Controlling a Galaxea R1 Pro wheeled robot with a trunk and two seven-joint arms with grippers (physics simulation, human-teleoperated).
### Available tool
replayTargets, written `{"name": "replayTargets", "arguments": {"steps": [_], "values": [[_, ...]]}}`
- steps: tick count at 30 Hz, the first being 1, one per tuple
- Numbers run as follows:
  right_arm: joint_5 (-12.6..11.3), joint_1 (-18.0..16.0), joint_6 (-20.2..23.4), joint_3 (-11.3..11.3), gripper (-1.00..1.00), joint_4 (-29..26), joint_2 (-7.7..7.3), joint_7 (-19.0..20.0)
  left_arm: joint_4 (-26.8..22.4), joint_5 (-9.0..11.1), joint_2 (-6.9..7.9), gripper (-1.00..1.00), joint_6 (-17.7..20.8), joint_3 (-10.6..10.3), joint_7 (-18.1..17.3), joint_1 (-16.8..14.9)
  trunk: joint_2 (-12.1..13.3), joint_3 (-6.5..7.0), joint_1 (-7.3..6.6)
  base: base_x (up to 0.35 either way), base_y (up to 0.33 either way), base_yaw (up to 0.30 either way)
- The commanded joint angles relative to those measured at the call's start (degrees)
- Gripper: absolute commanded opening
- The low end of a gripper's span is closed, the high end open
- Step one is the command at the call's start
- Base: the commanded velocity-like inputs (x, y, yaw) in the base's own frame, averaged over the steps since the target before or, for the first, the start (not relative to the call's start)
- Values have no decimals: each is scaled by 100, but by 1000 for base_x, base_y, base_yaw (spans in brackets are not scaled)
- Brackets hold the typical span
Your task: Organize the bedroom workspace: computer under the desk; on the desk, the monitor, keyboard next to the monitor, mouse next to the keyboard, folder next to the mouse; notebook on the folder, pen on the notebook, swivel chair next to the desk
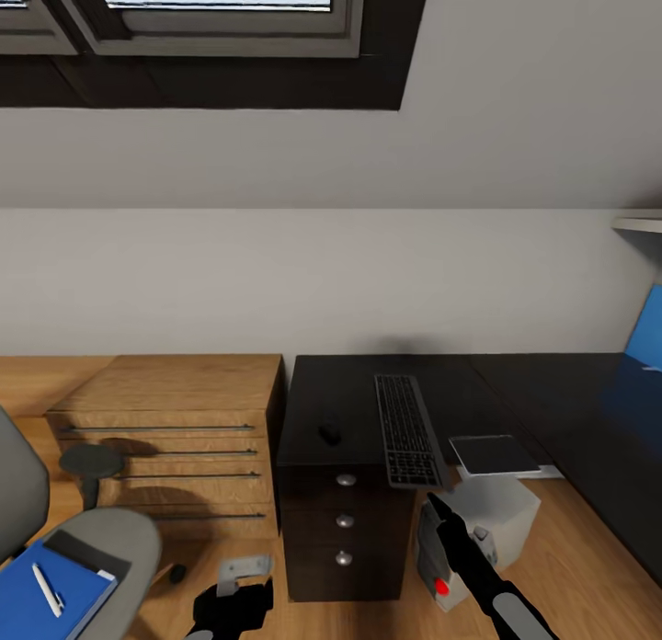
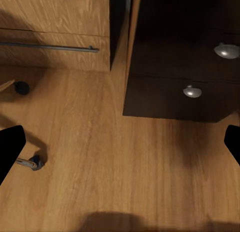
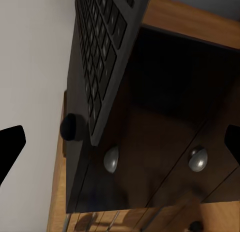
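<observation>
Both hands hang open and empty: left hand before the tabletop's drawers, right hand below the keyboard, which overhangs the front edge beside the mouse.

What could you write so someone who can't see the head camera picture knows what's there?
A long black keyboard and small black mouse lie on a black desk with silver-knobbed drawers. A silver-grey computer tower stands on the wooden floor beside it, and a blue folder lies on a grey chair.
</observation>
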Motion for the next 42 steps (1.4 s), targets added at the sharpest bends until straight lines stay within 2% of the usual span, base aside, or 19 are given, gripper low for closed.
{"name": "replayTargets", "arguments": {"steps": [1, 19, 28, 35, 42], "values": [[-60, -3, 16, 29, 100, 4, -6, 14, 43, 55, 18, 100, 6, -7, 46, 13, -3, -5, 1, 63, 0, 0], [-61, -3, 16, 32, 100, 11, 5, 14, 81, 61, 98, 100, 19, -31, 12, 60, -3, -5, 1, 50, 0, 0], [-61, -3, 16, 24, 100, 11, -4, 14, -65, 61, 118, 100, 39, -27, 15, 61, -364, -167, 199, 6, 0, 0], [-61, -3, 16, 27, 100, 11, 2, 18, -61, 63, 129, 100, 43, -25, 18, 61, -364, -167, 199, 0, 0, 0], [-61, -3, 11, 31, 100, 11, 4, 22, -48, 69, 237, 100, 20, -25, 11, 61, -364, -167, 199, 118, 0, 0]]}}
